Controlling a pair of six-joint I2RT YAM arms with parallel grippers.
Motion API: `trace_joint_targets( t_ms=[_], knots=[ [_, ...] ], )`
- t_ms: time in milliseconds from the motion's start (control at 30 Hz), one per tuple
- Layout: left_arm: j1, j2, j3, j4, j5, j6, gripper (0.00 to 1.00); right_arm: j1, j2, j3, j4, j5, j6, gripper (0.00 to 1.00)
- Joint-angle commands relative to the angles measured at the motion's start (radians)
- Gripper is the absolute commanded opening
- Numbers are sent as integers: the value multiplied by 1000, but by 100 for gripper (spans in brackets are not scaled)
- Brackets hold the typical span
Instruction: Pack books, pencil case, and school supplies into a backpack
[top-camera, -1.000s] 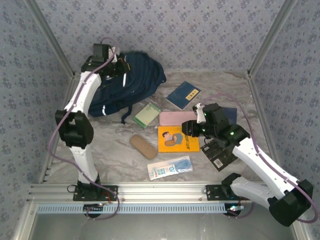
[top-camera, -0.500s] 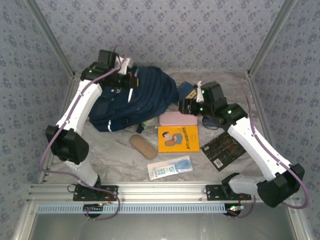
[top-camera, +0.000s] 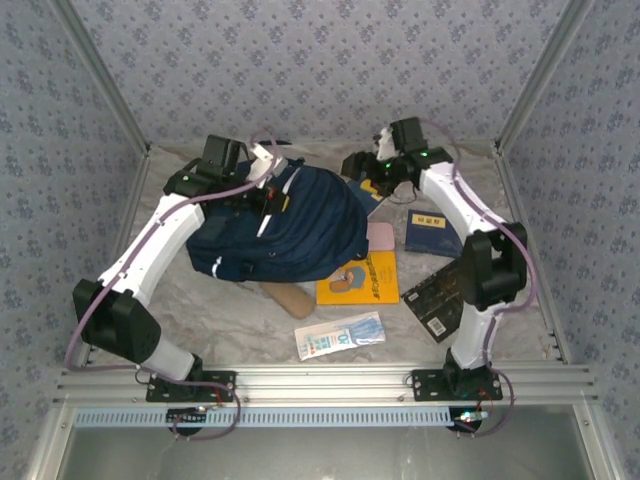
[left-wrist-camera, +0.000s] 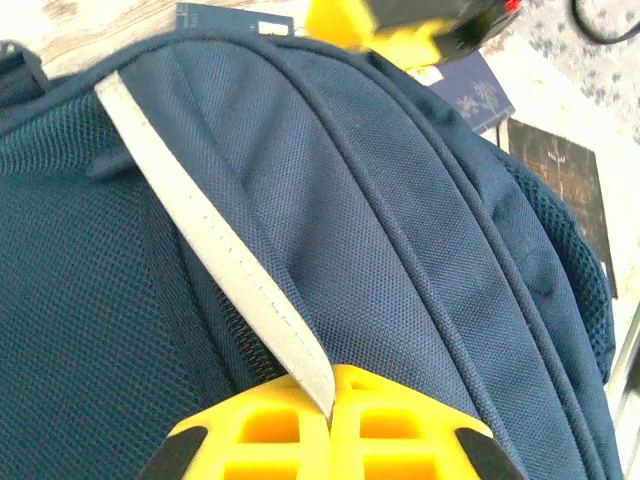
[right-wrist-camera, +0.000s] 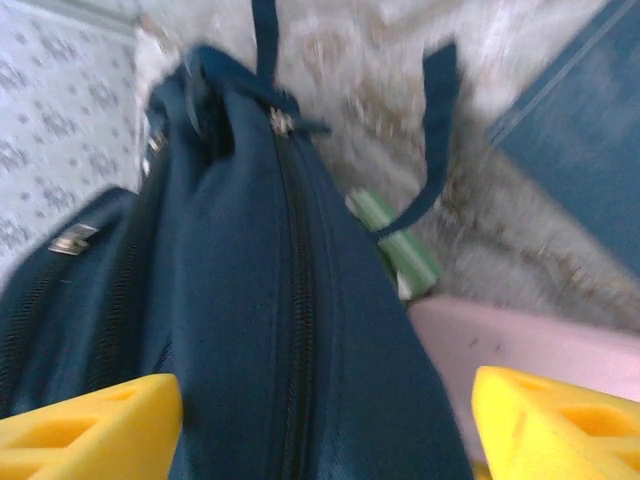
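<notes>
The left gripper (top-camera: 272, 190) sits on the left upper side of a large navy blue backpack (top-camera: 300, 225), which lies across the middle rear of a marbled surface (top-camera: 230, 310). In the left wrist view its jaws are pressed together, pinching the backpack's white reflective stripe (left-wrist-camera: 215, 240).

A tan oval case (top-camera: 290, 298) pokes out from under the backpack's near edge. In front of it, well apart from the bag, lies a white-and-blue packet (top-camera: 340, 335). An orange book (top-camera: 372, 280) with a cartoon figure lies flat just beside the backpack, one corner tucked under it. A pink pencil case (top-camera: 380, 237) shows as a narrow strip at the backpack's right edge.

The right gripper (right-wrist-camera: 325, 420) hovers at the backpack's far right end, jaws spread wide on either side of its zipped top and holding nothing. The right wrist view also shows a green notepad (right-wrist-camera: 395, 245) half hidden beside the bag. A navy book (top-camera: 375, 195) lies under this gripper. Further right lie a second navy book (top-camera: 432, 232) with a yellow label and, nearer the front, a black book (top-camera: 445, 297).
</notes>
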Motion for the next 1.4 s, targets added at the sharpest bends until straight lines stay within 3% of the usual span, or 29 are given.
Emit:
trace_joint_targets(
  t_ms=[0, 233, 400, 433, 467, 533, 600, 700, 767, 933, 1033, 1100, 1167, 1300, 1367],
  knots=[
    [-18, -44, 62, 94, 63, 160, 0, 58, -58, -33, -40, -49, -41, 66],
    [-75, 76, 233, 16, -28, 258, 0, 95, -307, -451, 321, 87, 165, 19],
    [-119, 131, 294, 16, -69, 313, 0, 191, -516, -768, 651, 267, 366, 7],
    [-121, 141, 307, 9, -81, 302, 2, 225, -551, -821, 711, 332, 395, 7],
    [-120, 148, 311, 3, -92, 288, 11, 260, -574, -859, 756, 390, 414, 7],
    [-121, 139, 296, -3, -139, 238, 39, 339, -595, -920, 835, 496, 435, 7],
    [-120, 114, 279, -16, -185, 157, 56, 396, -578, -933, 866, 560, 434, 7],
    [-116, 69, 272, -83, -209, 53, 70, 466, -524, -936, 906, 615, 433, 9],
    [-98, 32, 255, -92, -227, -67, 74, 494, -462, -914, 943, 587, 420, 13],
    [64, 19, 230, -103, -128, -435, 72, 599, -269, -757, 909, 446, 274, 26],
    [129, 38, 187, -108, -37, -529, 74, 630, -232, -711, 834, 414, 178, 47],
    [120, 46, 172, -141, -126, -529, 78, 638, -262, -708, 746, 466, 116, 62],
    [101, 65, 177, -187, -275, -529, 82, 633, -321, -723, 665, 537, 85, 69],
    [46, 139, 215, -262, -394, -511, 92, 557, -476, -774, 528, 722, 101, 67],
    [4, 168, 226, -291, -445, -494, 94, 481, -531, -788, 494, 716, 101, 62]
  ],
)
